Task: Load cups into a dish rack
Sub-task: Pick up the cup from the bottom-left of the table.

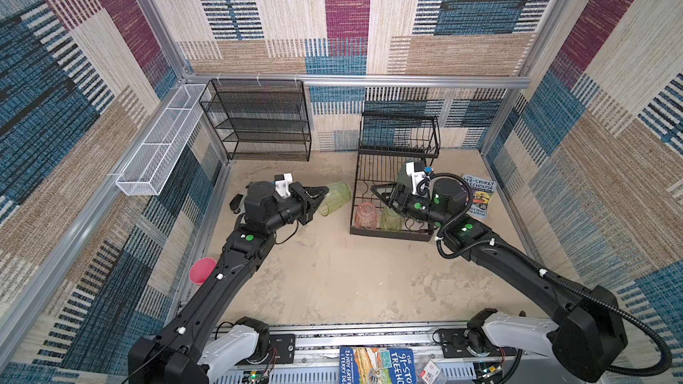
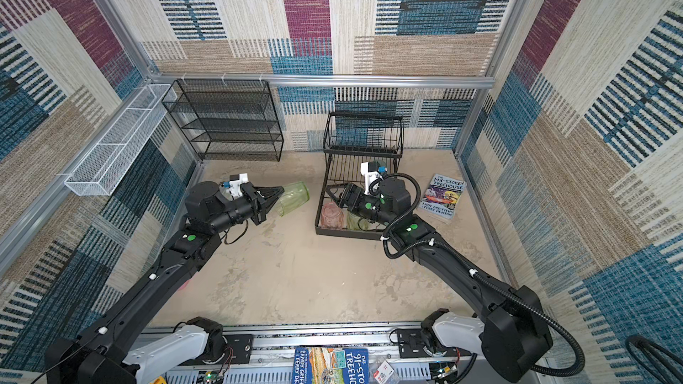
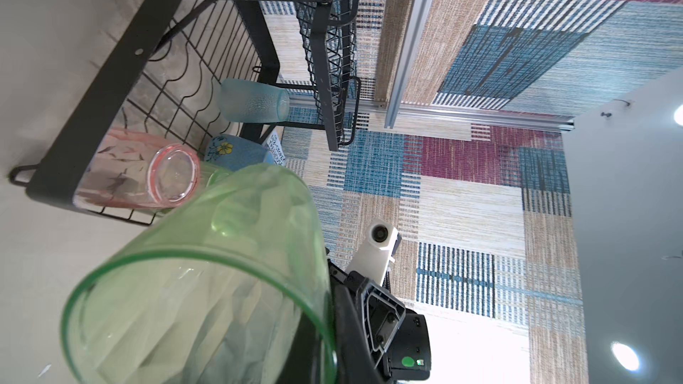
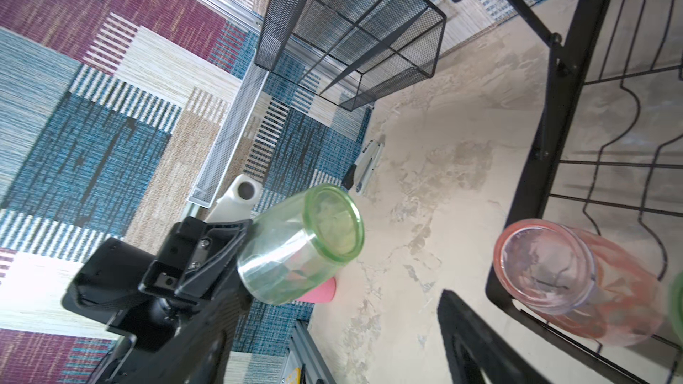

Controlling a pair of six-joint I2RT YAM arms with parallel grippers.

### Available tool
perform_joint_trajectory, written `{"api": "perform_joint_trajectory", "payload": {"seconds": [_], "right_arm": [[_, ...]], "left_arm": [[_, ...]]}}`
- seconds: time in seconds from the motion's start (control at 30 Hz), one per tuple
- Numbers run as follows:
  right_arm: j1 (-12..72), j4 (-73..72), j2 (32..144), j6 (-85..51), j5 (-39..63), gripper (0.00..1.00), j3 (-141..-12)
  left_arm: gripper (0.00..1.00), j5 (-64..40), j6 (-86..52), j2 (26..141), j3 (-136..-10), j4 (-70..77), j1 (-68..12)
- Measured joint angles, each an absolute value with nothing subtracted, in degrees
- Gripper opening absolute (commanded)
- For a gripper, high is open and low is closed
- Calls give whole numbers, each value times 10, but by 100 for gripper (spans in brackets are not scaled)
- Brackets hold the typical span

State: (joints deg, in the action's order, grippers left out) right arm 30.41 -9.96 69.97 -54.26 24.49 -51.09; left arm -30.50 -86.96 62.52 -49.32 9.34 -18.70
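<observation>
the left gripper (image 1: 323, 197) is clamped on the rim of a faceted, translucent green tumbler (image 1: 334, 199), which it holds on its side near the dish rack (image 1: 388, 234) but apart from it. the rack is black wire with wavy dividers and a raised basket. in its lower tray are a peach-pink tumbler (image 1: 365, 215) with a thick clear base, a second green tumbler (image 1: 391, 219) just beside it, a pebbled teal tumbler (image 3: 255, 99) and a blue mug (image 3: 236, 153) with a yellow flower. an opaque pink cup (image 1: 202, 269) sits by the left arm. the right gripper (image 1: 382, 195) hangs over the tray, jaws apart, empty.

the table (image 1: 332, 271) is mottled beige. woven patchwork walls (image 1: 332, 12) sit in aluminium framing. a book (image 1: 479, 195) reads "143-storey treehouse"; another book (image 1: 377, 365) reads "91-storey treehouse".
</observation>
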Motion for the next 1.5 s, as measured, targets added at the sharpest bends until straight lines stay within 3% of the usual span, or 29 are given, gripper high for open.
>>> {"api": "perform_joint_trajectory", "payload": {"seconds": [0.47,1.5], "right_arm": [[303,-199,754,-677,259,93,-528],[295,-210,812,-705,231,93,-582]], "left_arm": [[0,-304,-928,714,-488,336,-235],[0,-274,-948,796,-497,463,-280]]}}
